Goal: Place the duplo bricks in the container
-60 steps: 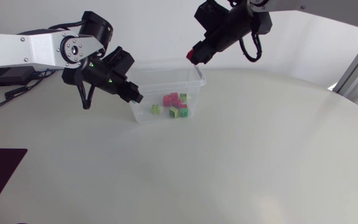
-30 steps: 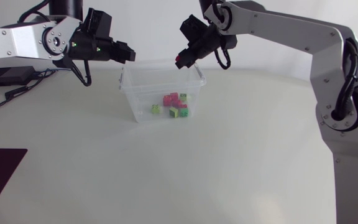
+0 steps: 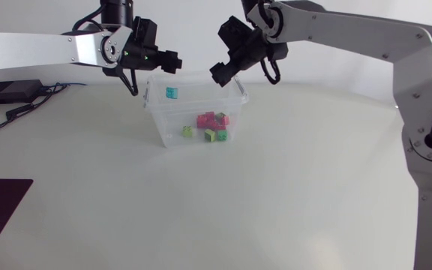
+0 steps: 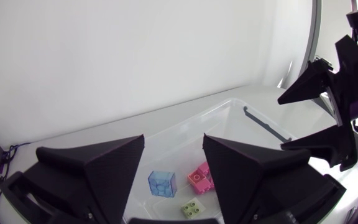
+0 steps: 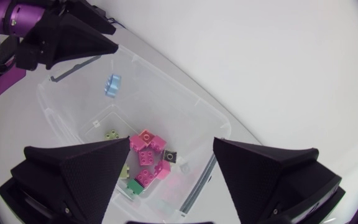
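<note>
Blue brick tilted inside container

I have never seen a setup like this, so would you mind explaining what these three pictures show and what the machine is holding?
These are two robot arms at a table, each ending in two black wedge-shaped jaws. The overhead picture comes from a fixed camera: the left arm and the right arm both hang above a clear container. The other two come from cameras on each arm's wrist, looking past its own jaws. Pink and green bricks lie in the container; a blue brick is below the left jaws, just released. Both pairs of jaws are open, holding nothing.
</note>
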Motion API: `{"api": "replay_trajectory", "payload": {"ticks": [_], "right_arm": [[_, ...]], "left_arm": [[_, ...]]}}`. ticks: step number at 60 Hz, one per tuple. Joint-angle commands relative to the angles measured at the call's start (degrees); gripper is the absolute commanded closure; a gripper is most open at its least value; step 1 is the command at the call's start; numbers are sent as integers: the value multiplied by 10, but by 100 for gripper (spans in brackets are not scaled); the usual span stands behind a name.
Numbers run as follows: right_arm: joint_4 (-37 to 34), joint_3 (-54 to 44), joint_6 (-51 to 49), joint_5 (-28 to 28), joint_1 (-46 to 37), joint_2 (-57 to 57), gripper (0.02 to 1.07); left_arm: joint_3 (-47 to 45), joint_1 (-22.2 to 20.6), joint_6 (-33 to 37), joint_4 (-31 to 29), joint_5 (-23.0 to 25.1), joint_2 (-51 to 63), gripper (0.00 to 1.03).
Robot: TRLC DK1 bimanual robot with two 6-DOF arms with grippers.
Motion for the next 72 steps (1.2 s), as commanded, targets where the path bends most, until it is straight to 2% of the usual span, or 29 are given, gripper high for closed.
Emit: {"api": "replay_trajectory", "payload": {"ticks": [1, 8, 17, 26, 46, 57, 72], "right_arm": [[19, -54, 9, 8, 2, -76, 6], [40, -134, 9, 13, 2, -161, 6], [74, -244, 11, 42, -1, -274, 6], [109, -345, 23, 82, -25, -372, 6], [182, -546, 46, 93, -103, -536, 6], [183, -628, 44, 93, -135, -600, 6], [192, -715, 62, 88, -187, -709, 6]], "left_arm": [[19, -9, -8, -5, -10, 18, 4], [3, -23, 11, -47, -27, 19, 4], [-47, -23, 33, -90, -37, -49, 4], [-132, -18, 43, -90, -66, -159, 4], [-320, -6, 88, -83, -102, -378, 4], [-389, 18, 84, -82, -119, -448, 4], [-501, 56, 87, -34, -122, -590, 4]]}}
